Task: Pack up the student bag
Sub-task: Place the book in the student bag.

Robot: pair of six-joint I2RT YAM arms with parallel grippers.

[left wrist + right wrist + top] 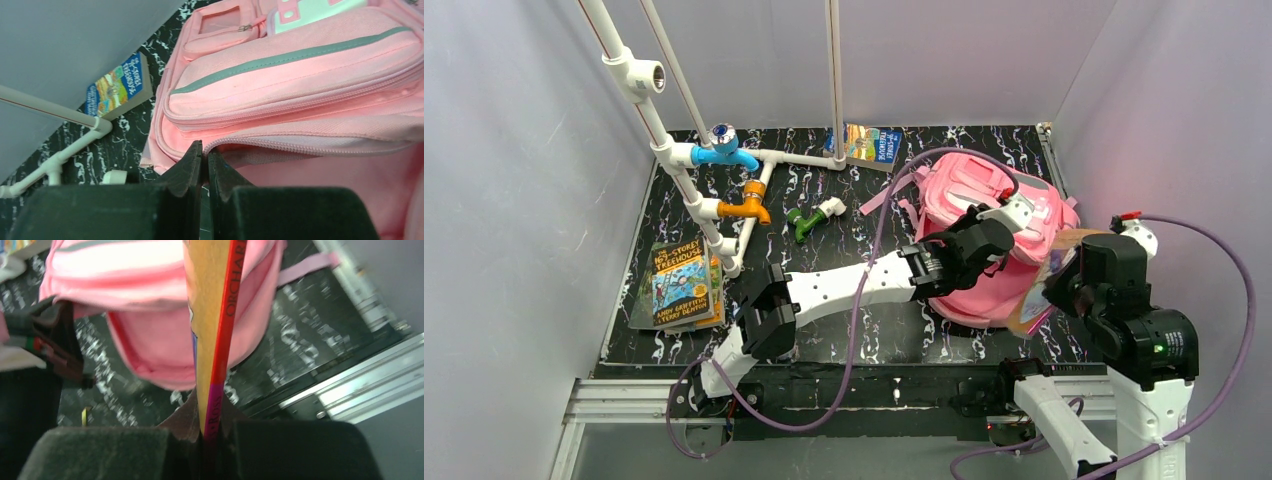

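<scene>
The student bag (969,190) is a big pink backpack with grey trim, lying at the right of the black mat. Its main zip is open, and the opening faces the near edge. My left gripper (1002,238) is shut on the zip edge of the opening, seen close in the left wrist view (205,150) against the bag (300,65). My right gripper (1069,280) is shut on a thin book (1036,295) with a red and magenta spine. It holds the book (217,315) upright just in front of the bag's opening (160,350).
A white pipe frame (724,215) with blue and orange taps stands at the back left. A stack of books (679,285) lies at the left. A blue book (872,145) lies at the back wall. Grey walls close in on both sides.
</scene>
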